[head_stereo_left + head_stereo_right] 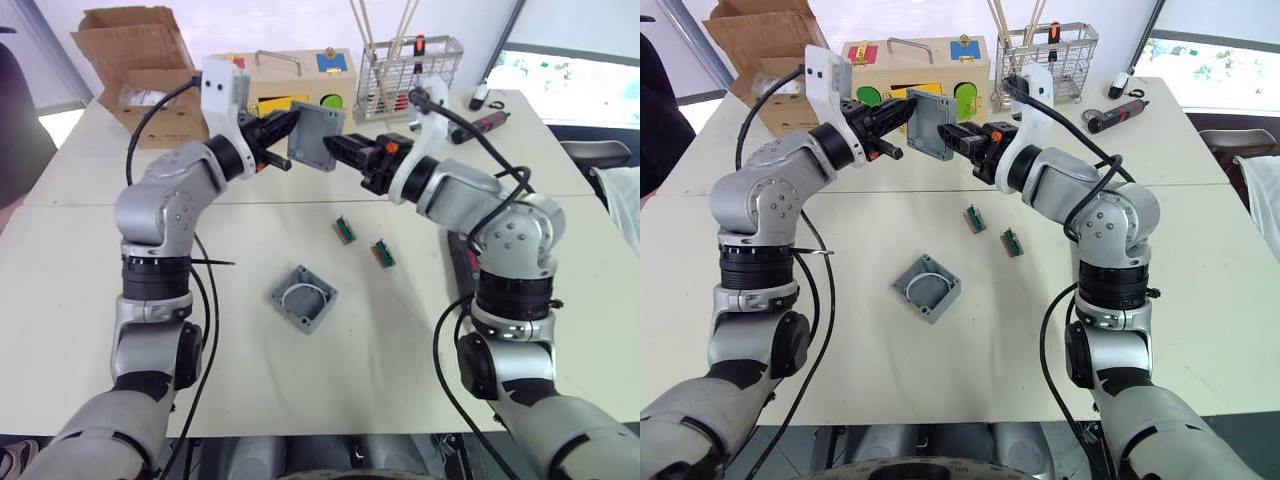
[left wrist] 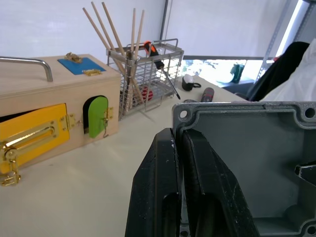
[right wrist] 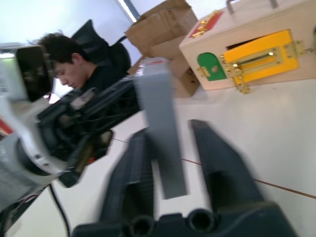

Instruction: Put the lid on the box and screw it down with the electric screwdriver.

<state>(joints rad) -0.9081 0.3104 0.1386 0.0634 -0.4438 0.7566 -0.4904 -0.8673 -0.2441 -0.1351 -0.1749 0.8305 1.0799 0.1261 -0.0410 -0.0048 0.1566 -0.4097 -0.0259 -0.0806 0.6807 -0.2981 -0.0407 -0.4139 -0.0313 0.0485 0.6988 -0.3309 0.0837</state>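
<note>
Lid (image 1: pixel 316 136) — grey square plate, held upright in the air above the table (image 1: pixel 90 280), between both grippers. Left gripper (image 1: pixel 283 130): fingers clamped on the lid's edge. Right gripper (image 1: pixel 334 146): fingers spread, one either side of the lid's opposite edge, not pressing it.

Box (image 1: pixel 303 297) — grey, open side up, on the table below the arms.

Electric screwdriver (image 1: pixel 484 122) — black with red, lying at the table's far right, well apart from the box.

Wooden latch box (image 1: pixel 300 80), wire basket (image 1: pixel 405 66) behind.
</note>
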